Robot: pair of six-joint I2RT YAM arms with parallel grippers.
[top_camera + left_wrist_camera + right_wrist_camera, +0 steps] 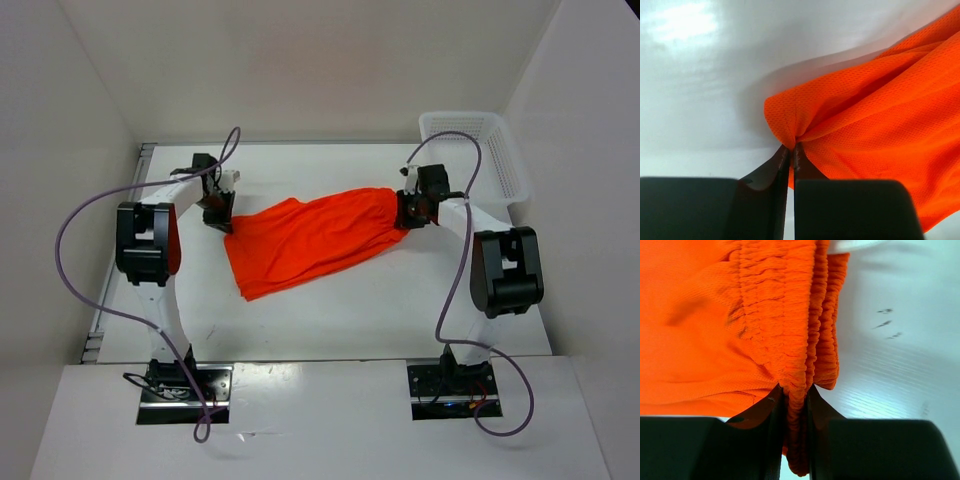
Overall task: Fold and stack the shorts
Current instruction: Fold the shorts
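Both arms share one build: white tubular links joined by bulky black housings with rounded corners. The left arm (160, 305) and the right arm (462, 215) each have a black base on a shiny metal plate, the left plate (218, 380) and the right plate (420, 375). A thin mauve cable (60, 240) runs from the left base to the wrist; its twin (462, 262) serves the right arm. Small red and yellow wires (478, 402) show at the right base. The left tool (791, 150) has matte black fingers (771, 180), broad blocks behind that taper to thin edges. The right tool (796, 390) looks the same.
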